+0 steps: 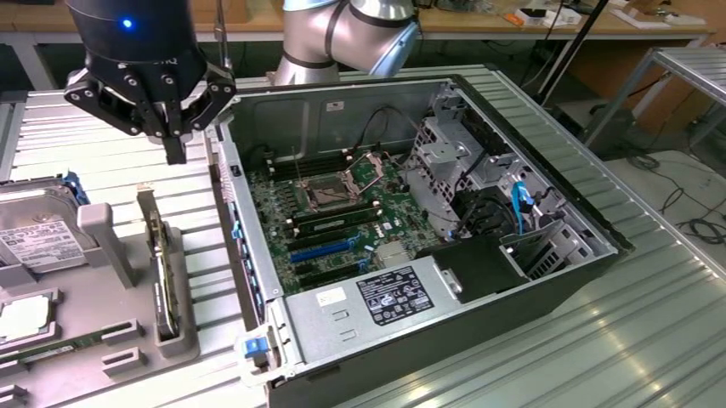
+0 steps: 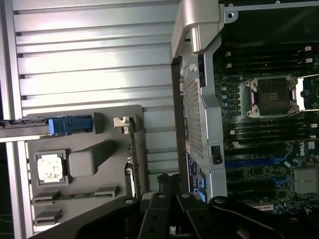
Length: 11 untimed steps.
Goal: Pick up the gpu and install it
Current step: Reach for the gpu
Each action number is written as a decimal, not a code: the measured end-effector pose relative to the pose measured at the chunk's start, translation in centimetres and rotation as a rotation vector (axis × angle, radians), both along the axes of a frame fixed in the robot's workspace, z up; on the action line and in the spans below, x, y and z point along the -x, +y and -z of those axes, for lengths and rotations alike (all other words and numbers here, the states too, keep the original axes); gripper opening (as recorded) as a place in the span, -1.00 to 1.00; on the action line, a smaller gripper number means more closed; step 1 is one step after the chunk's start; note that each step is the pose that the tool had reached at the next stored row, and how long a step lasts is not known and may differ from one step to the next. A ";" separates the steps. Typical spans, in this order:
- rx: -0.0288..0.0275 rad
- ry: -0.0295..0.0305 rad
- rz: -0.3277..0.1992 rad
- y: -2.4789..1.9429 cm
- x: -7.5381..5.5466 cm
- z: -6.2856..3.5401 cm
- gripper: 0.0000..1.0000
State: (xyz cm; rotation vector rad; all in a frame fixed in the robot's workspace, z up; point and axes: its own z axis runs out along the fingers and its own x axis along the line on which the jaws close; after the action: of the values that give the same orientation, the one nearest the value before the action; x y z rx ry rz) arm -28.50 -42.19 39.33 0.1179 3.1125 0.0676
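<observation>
One gripper [image 1: 176,153] hangs from the Universal Robots arm [image 1: 346,34] above the ribbed metal table [image 1: 46,144]. Its two black fingers are pressed together with nothing between them — shut and empty. It hovers over the strip between the grey tray [image 1: 119,302] and the open computer case [image 1: 545,306], touching neither. The gpu [image 1: 165,272] stands on its long edge in a narrow slot of that tray, on the side nearest the case. Its silver end bracket [image 1: 145,204] is at the end closer to the gripper, and the fingertips are well clear of the card. In the wrist view the card shows as a thin upright strip just beside the case's rear wall. A hard drive [image 1: 40,234] with a white label sits in the tray toward the exterior view's left, held in a blue-tabbed carrier. A square silver chip [image 2: 50,167] rests in its own recess, and a thin green memory stick [image 1: 51,350] stands on its long edge near the tray's near edge. The case lies on its side with the panel off, exposing the green motherboard [image 1: 340,229] — an empty processor socket [image 2: 271,94] at its middle, with long black and blue slots beside it. A silver power supply [image 1: 386,293] with a dark label fills the near corner of the case. Black cables and one blue cable run through the drive cage toward the exterior view's right.
</observation>
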 end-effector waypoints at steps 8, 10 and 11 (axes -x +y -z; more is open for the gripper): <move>0.0000 0.0000 0.000 -0.50 1.1 0.00 -0.79; 0.0000 0.0001 0.000 -0.60 1.3 0.00 -0.79; -0.0001 0.0000 0.000 -0.70 1.5 0.00 -0.79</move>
State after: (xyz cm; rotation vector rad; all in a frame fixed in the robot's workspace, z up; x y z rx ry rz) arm -30.03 -42.88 39.33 0.1180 3.1124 0.0677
